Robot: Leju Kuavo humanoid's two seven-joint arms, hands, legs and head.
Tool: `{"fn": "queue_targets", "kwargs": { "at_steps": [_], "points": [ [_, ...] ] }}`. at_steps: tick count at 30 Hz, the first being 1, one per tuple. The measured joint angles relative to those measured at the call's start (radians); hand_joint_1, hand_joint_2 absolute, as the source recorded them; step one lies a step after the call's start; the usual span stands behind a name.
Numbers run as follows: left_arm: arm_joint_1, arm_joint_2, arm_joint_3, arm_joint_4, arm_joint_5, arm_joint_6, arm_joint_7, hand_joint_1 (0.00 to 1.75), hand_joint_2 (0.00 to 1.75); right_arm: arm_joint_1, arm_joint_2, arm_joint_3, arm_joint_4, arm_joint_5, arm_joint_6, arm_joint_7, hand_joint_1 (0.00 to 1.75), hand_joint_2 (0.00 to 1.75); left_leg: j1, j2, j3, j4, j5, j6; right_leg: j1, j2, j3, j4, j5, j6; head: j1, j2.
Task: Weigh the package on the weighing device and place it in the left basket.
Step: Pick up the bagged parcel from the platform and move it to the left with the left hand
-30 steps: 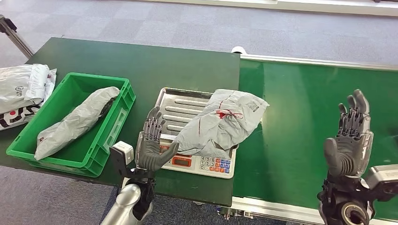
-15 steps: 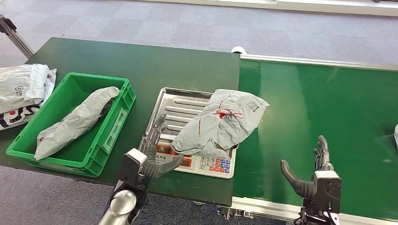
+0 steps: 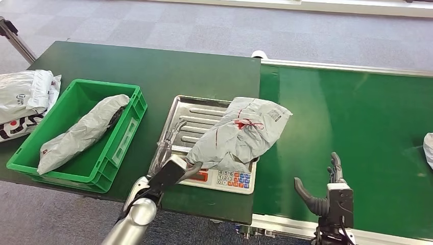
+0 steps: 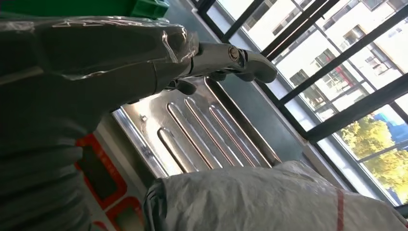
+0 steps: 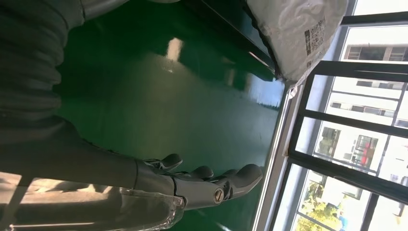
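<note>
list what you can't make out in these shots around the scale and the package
- Scale display, head view: the left hand and the package cover most of it; the reading cannot be read.
- Label print on the package, head view: too small to read.
- White bag on the conveyor, head view: cut off by the picture's edge.
- Contact between left hand and package: cannot tell.

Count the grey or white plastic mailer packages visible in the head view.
5: one on the steel scale tray, one in the green basket, two stacked at table's left edge, one at the conveyor's right edge.
</note>
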Motion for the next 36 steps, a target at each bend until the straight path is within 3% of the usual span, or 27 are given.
{"fn": "queue_targets", "kwargs": {
  "at_steps": [3,8,10,19,25,27,36],
  "points": [
    [-0.059,0.001,-0.001,0.042,-0.088,0.087,0.037,0.0,1.75,-0.011,0.016,-0.001,0.011,0.017,0.006,0.011,0.0,1.75,0.0,0.0,0.0,0.0,0.0,0.0,0.0,0.0,0.0,0.0,0.0,0.0,0.0,0.0],
    [-0.138,0.003,-0.001,0.085,-0.254,0.341,0.102,0.0,1.75,-0.011,0.039,-0.002,0.013,0.032,0.016,0.029,0.0,1.75,0.0,0.0,0.0,0.0,0.0,0.0,0.0,0.0,0.0,0.0,0.0,0.0,0.0,0.0],
    [-0.162,0.003,-0.003,0.1,-0.279,0.369,0.126,0.0,1.75,-0.011,0.043,-0.001,0.013,0.034,0.018,0.032,0.0,1.75,0.0,0.0,0.0,0.0,0.0,0.0,0.0,0.0,0.0,0.0,0.0,0.0,0.0,0.0],
    [-0.199,-0.005,-0.025,0.144,-0.173,0.22,0.128,0.0,1.75,-0.009,0.045,0.0,0.013,0.03,0.022,0.033,0.0,1.75,0.0,0.001,0.0,0.0,0.0,0.0,0.0,0.0,0.0,0.0,0.0,0.0,0.0,0.0],
    [-0.201,-0.003,-0.087,0.19,-0.025,-0.218,0.102,0.0,1.75,-0.01,0.044,0.001,0.016,0.024,0.025,0.036,0.0,1.75,0.0,0.0,0.0,0.0,0.0,0.0,0.0,0.0,0.0,0.0,0.0,0.0,0.0,0.0],
    [-0.202,0.0,-0.122,0.216,-0.006,-0.304,0.091,0.0,1.75,-0.011,0.043,0.001,0.018,0.022,0.026,0.039,0.0,1.75,0.0,0.0,0.0,0.0,0.0,0.0,0.0,0.0,0.0,0.0,0.0,0.0,0.0,0.0],
    [-0.262,0.02,-0.243,0.322,-0.037,-0.365,0.109,0.0,1.75,-0.009,0.04,0.0,0.018,0.019,0.026,0.059,0.0,1.75,0.0,-0.001,0.002,0.0,0.0,0.0,0.0,-0.001,0.003,0.0,0.0,0.0,0.0,0.0]
  ]
}}
